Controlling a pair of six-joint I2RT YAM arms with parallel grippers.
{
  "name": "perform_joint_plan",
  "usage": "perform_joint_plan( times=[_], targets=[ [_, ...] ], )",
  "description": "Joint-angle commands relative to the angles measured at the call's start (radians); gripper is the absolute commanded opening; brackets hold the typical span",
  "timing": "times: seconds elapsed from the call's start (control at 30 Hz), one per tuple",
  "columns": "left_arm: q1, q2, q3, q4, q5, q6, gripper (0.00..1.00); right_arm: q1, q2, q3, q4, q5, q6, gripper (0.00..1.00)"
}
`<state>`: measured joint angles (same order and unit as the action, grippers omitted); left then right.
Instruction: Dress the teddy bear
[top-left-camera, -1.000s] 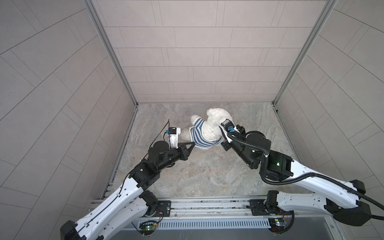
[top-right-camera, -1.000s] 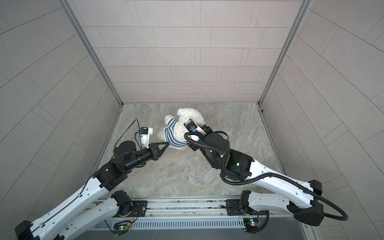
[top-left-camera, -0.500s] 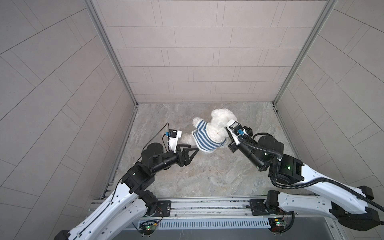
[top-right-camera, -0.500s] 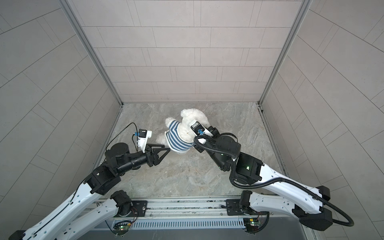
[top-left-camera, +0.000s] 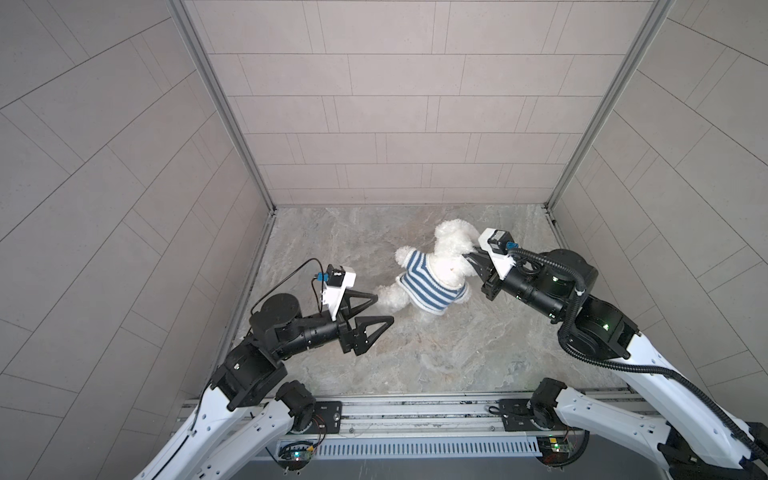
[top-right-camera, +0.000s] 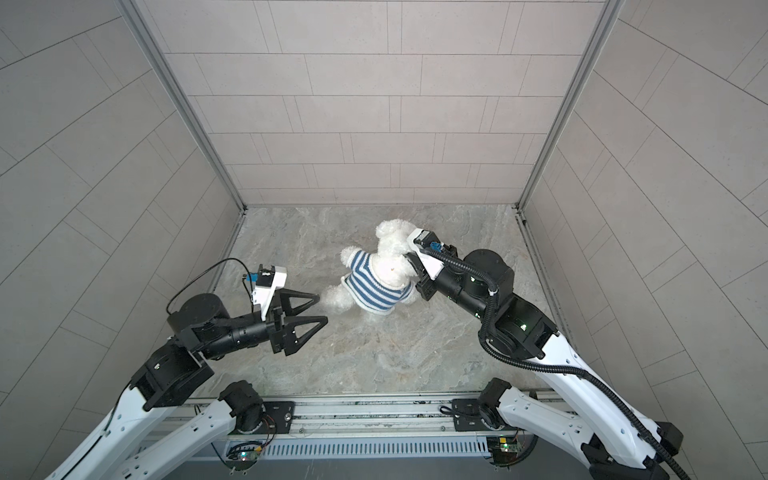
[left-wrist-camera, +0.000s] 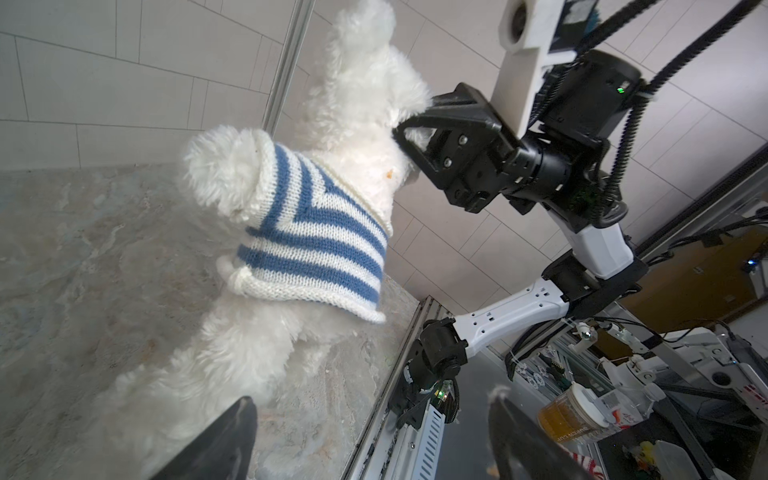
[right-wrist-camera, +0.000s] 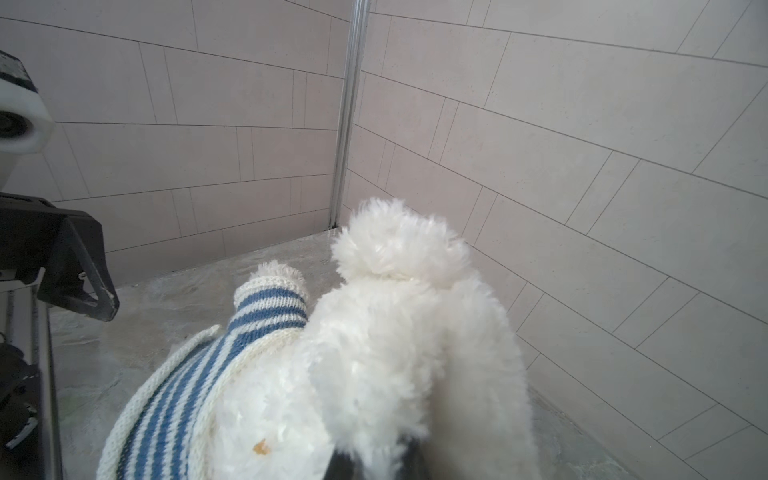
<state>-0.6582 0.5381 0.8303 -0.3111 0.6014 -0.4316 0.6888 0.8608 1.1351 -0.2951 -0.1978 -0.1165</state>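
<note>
Teddy bear (top-left-camera: 449, 266) lay leaning back on the marbled tabletop (top-left-camera: 415, 365), right of the middle and nearer the far edge than the near one. It was propped there by the right gripper (top-left-camera: 470, 257), whose jaws were pinched tight into the fur at the side of its head and neck; in the right wrist view white fluff bulged out between the dark fingertips.

The striped shirt (top-left-camera: 428, 286) was already on the body. The neck opening sat below the head, the blue and white bands wrapped the torso, and one sleeve (left-wrist-camera: 266, 174) had a fluffy paw (left-wrist-camera: 216, 166) poking out of its cuff. The hem (left-wrist-camera: 311, 299) reached about the waist but flared outward instead of lying snug, and the legs below it were bare. Only a white tuft of the bear's other arm showed below the right gripper, so I could not tell whether it was through its sleeve.

The left gripper (top-left-camera: 384, 308) hung just beside the bear's lower leg with its jaws spread wide and nothing between them; whether the upper fingertip brushed the fur could not be made out.

Judged from this, the dressing looked nearly finished: what remained was probably checking the other sleeve, tugging the hem flat and letting the bear go.
</note>
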Motion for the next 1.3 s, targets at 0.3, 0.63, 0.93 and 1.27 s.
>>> perform_joint_plan(
  times=[0.3, 0.63, 0.93, 1.27],
  targets=[
    [0.006, 0.048, 0.119, -0.046, -0.193, 0.009, 0.85, -0.026, 0.011, 0.034, 0.036, -0.406, -0.040, 0.00],
    [0.006, 0.096, 0.099, 0.052, -0.096, -0.035, 0.70, -0.026, 0.037, 0.038, 0.073, -0.464, -0.051, 0.00],
    [0.006, 0.102, 0.072, 0.083, 0.022, -0.064, 0.72, -0.026, 0.050, 0.062, 0.077, -0.453, -0.075, 0.00],
    [0.004, 0.108, 0.037, 0.098, -0.007, -0.079, 0.74, -0.027, 0.058, 0.062, 0.108, -0.468, -0.055, 0.00]
  ],
)
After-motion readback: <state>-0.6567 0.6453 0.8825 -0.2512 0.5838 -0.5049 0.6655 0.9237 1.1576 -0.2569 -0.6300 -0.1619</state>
